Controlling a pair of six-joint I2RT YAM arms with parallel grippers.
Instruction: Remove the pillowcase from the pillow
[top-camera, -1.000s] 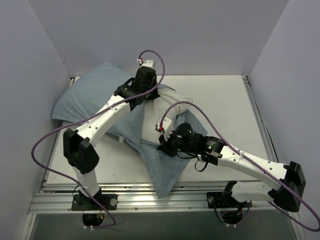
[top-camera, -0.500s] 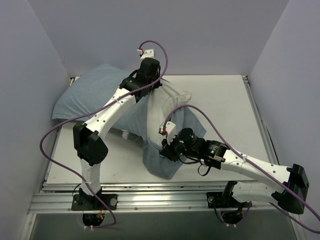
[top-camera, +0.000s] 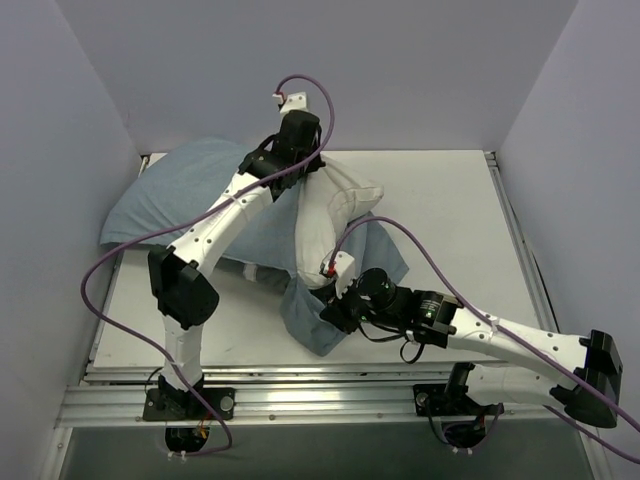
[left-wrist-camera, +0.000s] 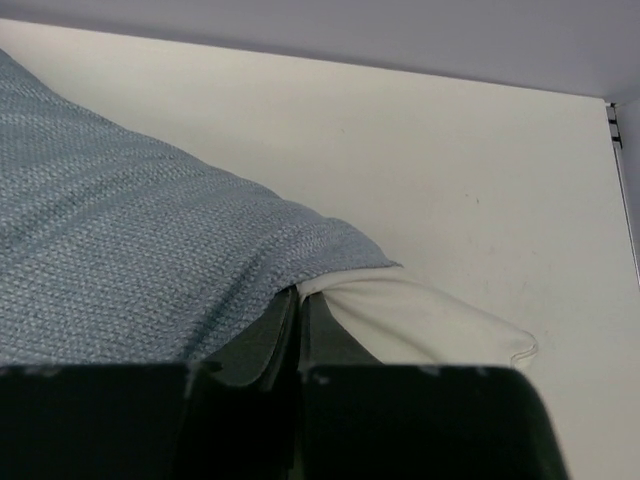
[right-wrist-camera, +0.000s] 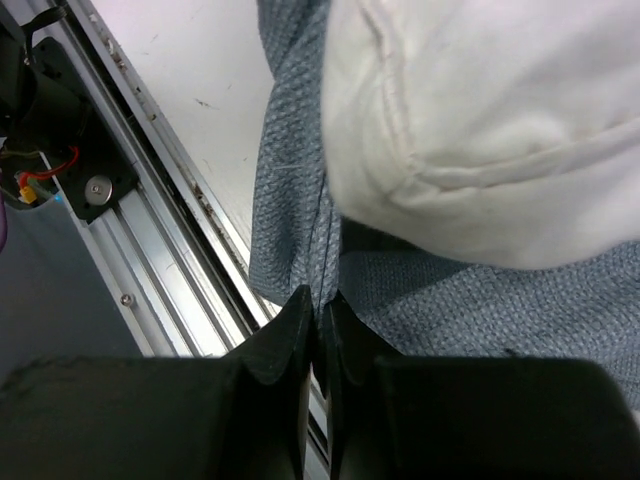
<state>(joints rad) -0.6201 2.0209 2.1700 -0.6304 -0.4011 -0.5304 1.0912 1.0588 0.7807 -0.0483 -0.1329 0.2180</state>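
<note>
The white pillow (top-camera: 335, 210) stands half out of the blue-grey pillowcase (top-camera: 175, 200), which bunches at the back left and hangs toward the front. My left gripper (top-camera: 300, 170) is raised at the back and shut on the pillow's upper corner. In the left wrist view that white corner (left-wrist-camera: 420, 320) runs into the left gripper (left-wrist-camera: 298, 300), with the pillowcase (left-wrist-camera: 120, 250) right beside it. My right gripper (top-camera: 328, 308) is low near the front, shut on the pillowcase's seamed edge (right-wrist-camera: 300, 180). That edge enters the right gripper (right-wrist-camera: 320, 305) below the pillow's bulging end (right-wrist-camera: 480, 130).
The white table (top-camera: 440, 200) is boxed in by grey walls on three sides. An aluminium rail (top-camera: 300, 400) runs along its near edge, close under the right gripper, and shows as the rail (right-wrist-camera: 150, 250) in the right wrist view. Purple cables loop over both arms.
The left gripper has lifted the pillow's corner up and toward the back. The right gripper has drawn the pillowcase toward the near edge, and more white pillow shows.
</note>
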